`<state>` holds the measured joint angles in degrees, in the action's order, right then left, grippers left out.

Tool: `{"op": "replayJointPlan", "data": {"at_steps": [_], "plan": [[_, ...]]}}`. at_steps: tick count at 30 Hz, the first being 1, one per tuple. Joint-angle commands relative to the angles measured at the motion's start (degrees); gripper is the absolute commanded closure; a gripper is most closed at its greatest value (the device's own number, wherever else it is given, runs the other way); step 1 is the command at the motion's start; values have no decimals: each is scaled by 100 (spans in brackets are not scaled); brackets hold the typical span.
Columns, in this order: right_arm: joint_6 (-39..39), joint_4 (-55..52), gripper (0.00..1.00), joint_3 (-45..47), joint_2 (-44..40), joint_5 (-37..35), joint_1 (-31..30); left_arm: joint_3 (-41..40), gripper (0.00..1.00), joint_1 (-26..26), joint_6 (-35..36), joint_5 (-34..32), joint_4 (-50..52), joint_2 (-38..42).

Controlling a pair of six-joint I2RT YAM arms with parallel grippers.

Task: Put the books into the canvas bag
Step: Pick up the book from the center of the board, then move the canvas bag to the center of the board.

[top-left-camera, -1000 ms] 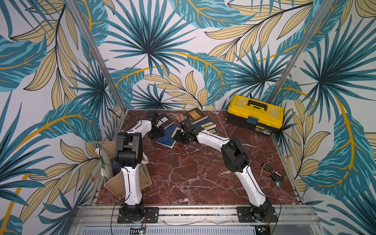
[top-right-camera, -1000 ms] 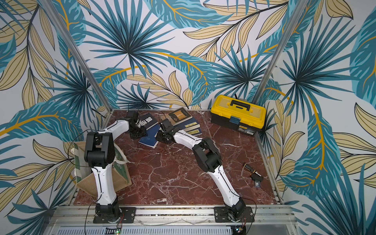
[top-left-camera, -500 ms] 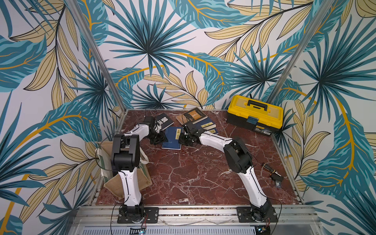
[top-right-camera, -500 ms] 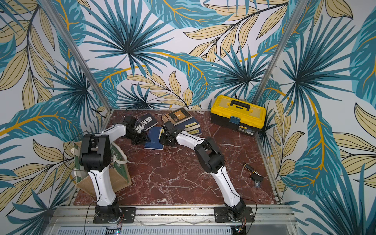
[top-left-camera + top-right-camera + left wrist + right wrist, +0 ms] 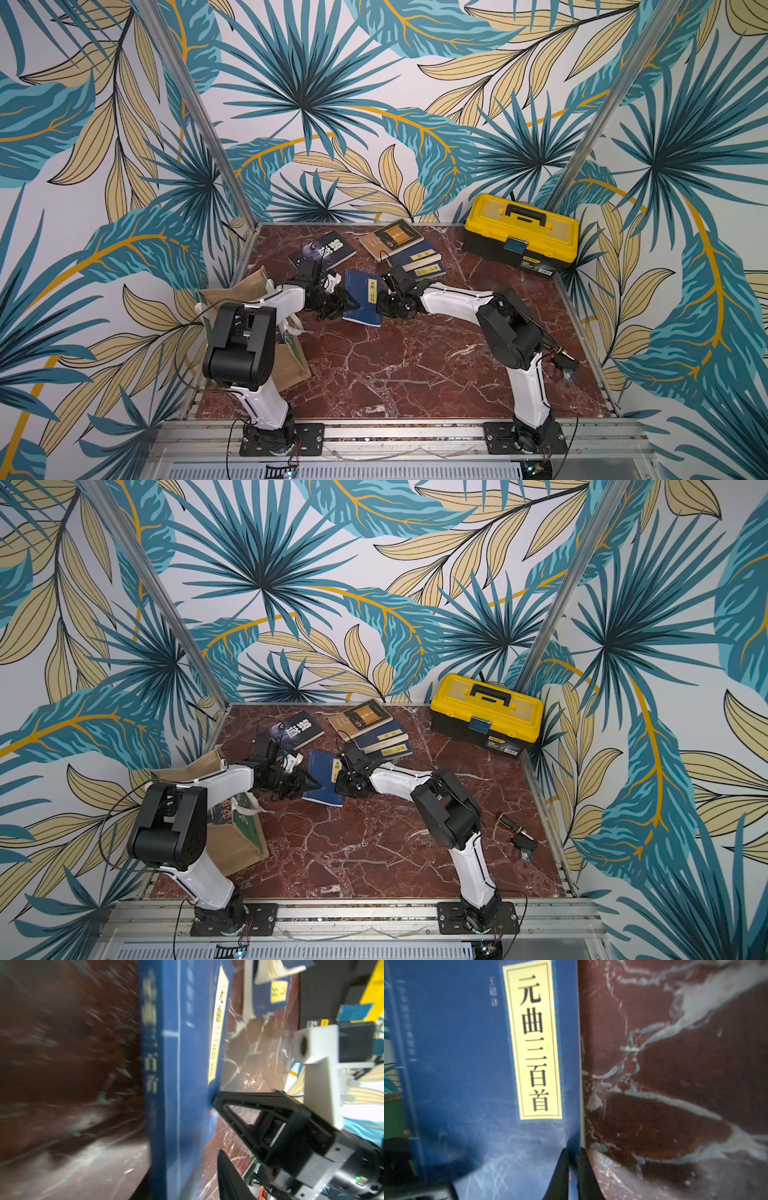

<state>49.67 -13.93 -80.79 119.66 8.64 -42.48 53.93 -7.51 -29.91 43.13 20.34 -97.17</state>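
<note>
- Since a second ago the blue book [image 5: 362, 297] has slid from about 11 o'clock toward the centre of the desk [image 5: 415, 365]; the right end effector [image 5: 572, 1155] and the left end effector [image 5: 218, 1126] have drawn in with it, and the right one has closed.
- Right end effector: fingers pressed together on the cover's edge, just beside the yellow title label [image 5: 535, 1043]; it reaches the book from the book's 3 o'clock side.
- Left end effector: at the book's 9 o'clock side; its fingers stand apart, one fingertip [image 5: 217, 1101] against the cover; whether they clamp the book I cannot tell.
- Blue book: between the two end effectors, just behind the desk's centre; whether it lies flat is unclear.
- Near 12 o'clock: a dark book [image 5: 328, 249], a tan-brown book [image 5: 390, 239], and navy books [image 5: 417, 262] overlapping under it.
- Canvas bag [image 5: 241, 286]: at the 9 o'clock edge, partly hidden by the left arm.
- Yellow toolbox [image 5: 521, 232]: in the 1 o'clock corner, well apart from the books.
</note>
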Motion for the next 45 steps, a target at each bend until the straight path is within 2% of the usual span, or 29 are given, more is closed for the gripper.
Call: {"op": "replayJointPlan", "data": {"at_steps": [1, 5, 8, 12, 18, 21, 24, 28, 36, 38, 42, 45], "plan": [[95, -8, 89, 368, -106, 246, -173, -222, 62, -93, -390, 322, -757, 232], [3, -141, 86, 408, -260, 167, -180, -316, 73, -119, -477, 323, -777, 408], [-185, -383, 79, 402, -489, -53, -173, -357, 86, -119, -451, 179, -659, 691], [-449, -654, 68, 543, -1118, -493, -173, -83, 97, -119, -66, -188, 229, 1190], [-816, -317, 58, 1050, -2442, -969, -164, 497, 100, -111, 504, -539, 1310, 2158], [-921, 81, 56, 1251, -2985, -938, -159, 803, 100, -86, 640, -756, 1751, 2711], [-890, 352, 55, 1128, -3168, -752, -164, 1103, 100, -51, 715, -1114, 2154, 3280], [-843, -142, 54, 433, -2845, -482, -246, 1386, 100, -27, 842, -1987, 2488, 4179], [-1019, -759, 54, -1727, -1378, 13, -961, 2265, 100, -23, 1131, -5078, 3627, 5549], [-1048, -833, 54, -2353, -920, 117, -1165, 2387, 100, -23, 1186, -5577, 3784, 5740], [-1119, -1036, 54, -3770, 91, -46, -1570, 2387, 100, -18, 1184, -6126, 3855, 6085], [-1003, -1202, 54, -4853, 928, -3, -1755, 2315, 100, -19, 1152, -6169, 3893, 6208]]}}
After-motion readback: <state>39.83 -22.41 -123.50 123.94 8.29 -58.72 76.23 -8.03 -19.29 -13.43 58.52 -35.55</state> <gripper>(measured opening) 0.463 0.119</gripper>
